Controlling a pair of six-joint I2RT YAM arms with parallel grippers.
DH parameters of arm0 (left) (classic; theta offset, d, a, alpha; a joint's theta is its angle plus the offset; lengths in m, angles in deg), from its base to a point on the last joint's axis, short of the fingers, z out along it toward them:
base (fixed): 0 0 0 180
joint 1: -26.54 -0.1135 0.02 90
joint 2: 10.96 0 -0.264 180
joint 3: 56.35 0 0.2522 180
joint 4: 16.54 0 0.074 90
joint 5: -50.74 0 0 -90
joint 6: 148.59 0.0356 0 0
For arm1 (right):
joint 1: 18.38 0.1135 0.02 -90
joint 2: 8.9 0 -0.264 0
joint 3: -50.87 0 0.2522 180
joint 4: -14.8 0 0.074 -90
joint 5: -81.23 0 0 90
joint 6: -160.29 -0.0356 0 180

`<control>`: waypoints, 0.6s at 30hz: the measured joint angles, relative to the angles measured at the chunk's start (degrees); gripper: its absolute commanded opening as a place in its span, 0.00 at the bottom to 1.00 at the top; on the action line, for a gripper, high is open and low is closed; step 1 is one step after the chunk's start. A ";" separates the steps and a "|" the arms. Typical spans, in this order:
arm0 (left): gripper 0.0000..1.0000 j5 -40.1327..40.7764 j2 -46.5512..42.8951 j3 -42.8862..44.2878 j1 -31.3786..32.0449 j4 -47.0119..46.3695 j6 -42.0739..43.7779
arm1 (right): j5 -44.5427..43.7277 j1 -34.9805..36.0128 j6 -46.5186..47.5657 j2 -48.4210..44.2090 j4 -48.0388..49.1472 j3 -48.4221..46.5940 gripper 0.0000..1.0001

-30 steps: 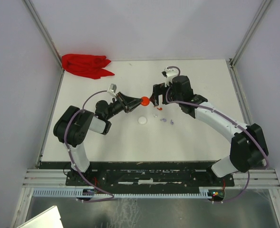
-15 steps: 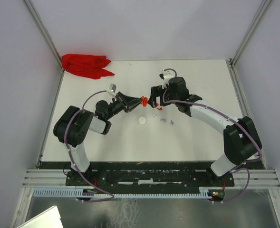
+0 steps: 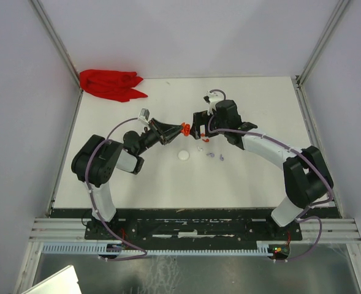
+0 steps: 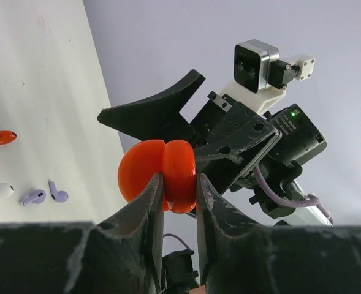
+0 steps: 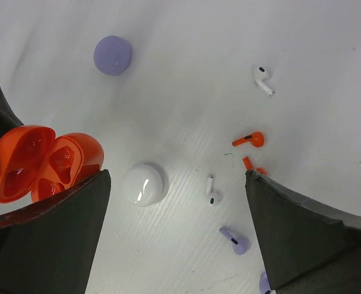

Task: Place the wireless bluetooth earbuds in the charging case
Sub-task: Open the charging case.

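My left gripper (image 4: 179,179) is shut on an orange charging case (image 4: 162,174), held off the table. In the right wrist view the case (image 5: 39,162) hangs open, both hollow halves showing. My right gripper (image 5: 178,176) is open just right of the case (image 3: 184,128), above the loose earbuds. On the table lie an orange earbud (image 5: 250,139), a second orange one (image 5: 252,165) half hidden by my finger, a white earbud (image 5: 212,191), another white one (image 5: 263,79), and a purple earbud (image 5: 234,241).
A white round case (image 5: 144,184) lies shut on the table below the orange case, also seen from above (image 3: 184,155). A purple round case (image 5: 113,55) lies farther off. A red cloth (image 3: 110,84) is bunched at the back left corner. Walls enclose the table.
The right gripper has shifted slightly left, closer to the orange case. From above the case looked round a second ago and now looks narrower. The left arm has hardly moved.
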 measured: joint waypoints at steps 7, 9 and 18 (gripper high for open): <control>0.03 0.55 0.50 0.00 0.00 -1.11 -1.29 | 1.25 -0.11 -0.09 1.49 0.50 -0.37 1.00; 0.03 0.74 0.74 0.00 0.00 -1.46 -1.51 | 1.40 -0.13 -0.07 1.88 0.48 -0.83 1.00; 0.03 2.03 2.34 0.00 -0.04 -1.62 -2.58 | 0.70 -0.55 -0.09 3.28 0.11 -2.25 1.00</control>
